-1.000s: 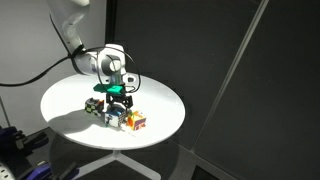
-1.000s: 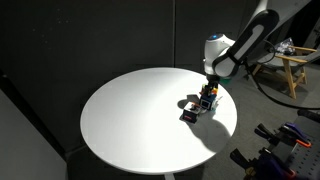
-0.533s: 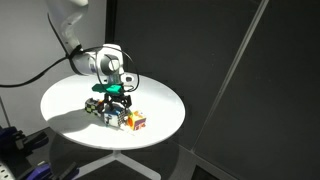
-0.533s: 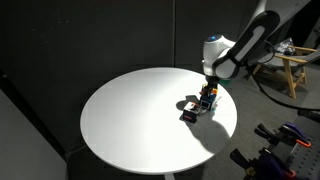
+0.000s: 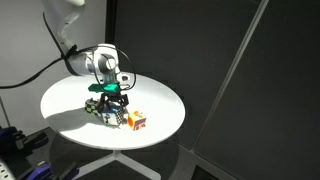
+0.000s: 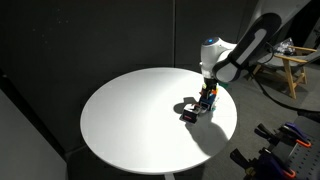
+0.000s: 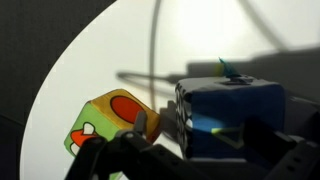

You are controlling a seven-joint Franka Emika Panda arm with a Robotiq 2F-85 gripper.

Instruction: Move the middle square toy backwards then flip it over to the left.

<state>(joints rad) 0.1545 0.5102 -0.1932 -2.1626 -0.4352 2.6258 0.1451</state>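
The middle square toy (image 7: 230, 110) shows a dark blue shaded face with a checkered edge in the wrist view. It sits on the round white table (image 5: 60, 100) between the other two cubes. My gripper (image 7: 205, 140) is open and lowered over it, one finger over its top and the other beside it; whether the fingers touch it I cannot tell. In one exterior view the gripper (image 5: 117, 100) (image 6: 208, 95) largely covers the toy (image 5: 112, 117). The orange-yellow-red cube (image 7: 108, 122) (image 5: 136, 121) lies close beside it, and the dark patterned cube (image 5: 93, 108) (image 6: 188, 113) is on its other side.
The cubes stand near one edge of the table (image 6: 130, 120), whose remaining white top is bare. Black panels surround the table. A wooden chair (image 6: 292, 68) stands behind the arm. A cable (image 5: 30, 80) hangs from the arm.
The gripper has shifted slightly sideways over the middle cube, leaving the orange cube more exposed. The jaws stay open and the cubes have not visibly moved.
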